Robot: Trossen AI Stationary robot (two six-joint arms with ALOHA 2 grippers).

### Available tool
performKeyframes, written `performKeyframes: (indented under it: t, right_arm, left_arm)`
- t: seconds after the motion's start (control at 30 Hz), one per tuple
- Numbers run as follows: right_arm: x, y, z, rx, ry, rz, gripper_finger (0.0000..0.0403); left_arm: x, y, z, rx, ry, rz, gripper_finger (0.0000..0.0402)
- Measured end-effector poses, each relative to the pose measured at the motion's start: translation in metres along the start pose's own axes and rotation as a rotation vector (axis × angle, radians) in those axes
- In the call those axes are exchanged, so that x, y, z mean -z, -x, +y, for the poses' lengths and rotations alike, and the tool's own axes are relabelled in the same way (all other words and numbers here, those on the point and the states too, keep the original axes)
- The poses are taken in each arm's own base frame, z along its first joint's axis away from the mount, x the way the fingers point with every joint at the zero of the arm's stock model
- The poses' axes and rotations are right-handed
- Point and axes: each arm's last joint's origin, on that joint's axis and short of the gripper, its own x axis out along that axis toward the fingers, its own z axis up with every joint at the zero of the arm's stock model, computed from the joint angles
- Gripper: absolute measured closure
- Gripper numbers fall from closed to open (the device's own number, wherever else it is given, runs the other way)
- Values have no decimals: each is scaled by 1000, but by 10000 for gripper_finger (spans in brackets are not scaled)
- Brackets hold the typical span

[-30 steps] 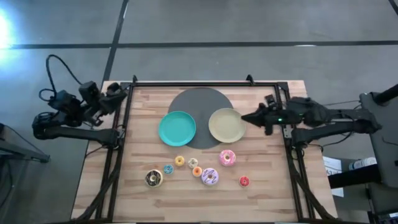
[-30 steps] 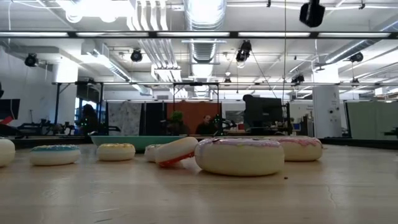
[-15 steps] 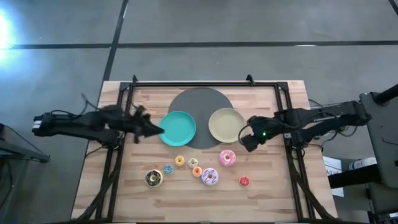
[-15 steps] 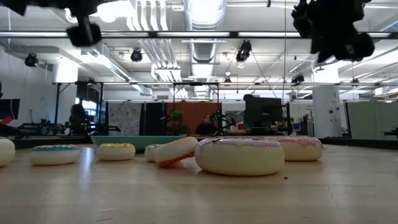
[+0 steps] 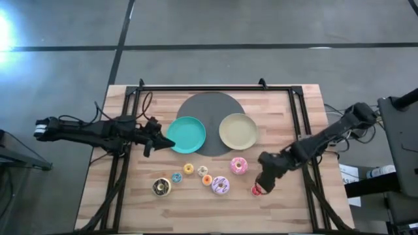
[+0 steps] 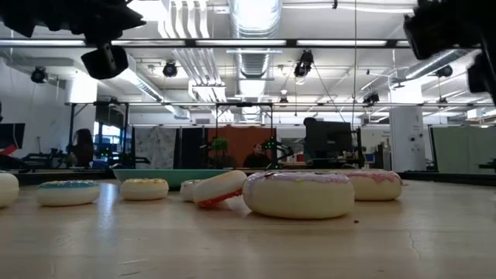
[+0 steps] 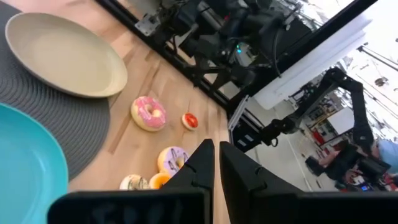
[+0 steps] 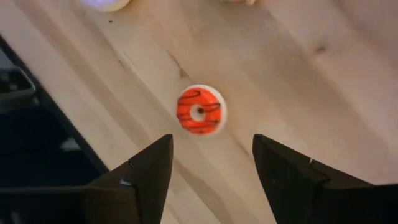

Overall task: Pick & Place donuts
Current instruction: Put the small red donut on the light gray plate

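Observation:
Several small ring donuts lie on the wooden table's near half: chocolate (image 5: pixel 161 188), blue (image 5: pixel 176 177), yellow (image 5: pixel 189 169), orange (image 5: pixel 207 180), lilac (image 5: pixel 221 186), pink (image 5: pixel 238 166) and red (image 5: pixel 256 190). My right gripper (image 5: pixel 262 185) points down over the red donut (image 8: pixel 200 111). It is open (image 8: pixel 211 146), with one finger on each side of the donut and apart from it. My left gripper (image 5: pixel 163 139) is shut (image 7: pixel 216 149) and empty, and hangs at the left rim of the teal plate (image 5: pixel 186 134).
A beige plate (image 5: pixel 238 130) lies beside the teal plate, both partly on a round grey mat (image 5: pixel 210 108) at the table's far middle. A black frame rail (image 5: pixel 302 143) runs along the right side and another (image 5: pixel 127 130) along the left. Bare wood (image 5: pixel 287 209) shows at the near right.
My right gripper has swung from beside the beige plate toward the table's near edge and tipped down over the red donut. My left gripper has come from the table's far left corner toward the teal plate's left rim. No donut has moved.

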Motion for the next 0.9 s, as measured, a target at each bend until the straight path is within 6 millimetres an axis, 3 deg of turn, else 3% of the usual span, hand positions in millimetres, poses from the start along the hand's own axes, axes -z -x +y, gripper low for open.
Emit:
performKeyframes:
  t: [0.2,0.5,0.77,0.9]
  right_arm:
    - [12,-29,-10,-69,-119,-79,188]
    - [13,-70,-2,98,15,-36,189]
    - [15,-85,10,131,77,-21,194]
    - [17,-89,9,155,63,-17,235]
  left_arm:
    - [0,-1,0,-5,7,-8,401]
    - [-1,-1,1,-32,46,-37,401]
    - [-1,-1,1,-33,68,-37,401]
    - [-1,-1,1,-33,63,-36,401]
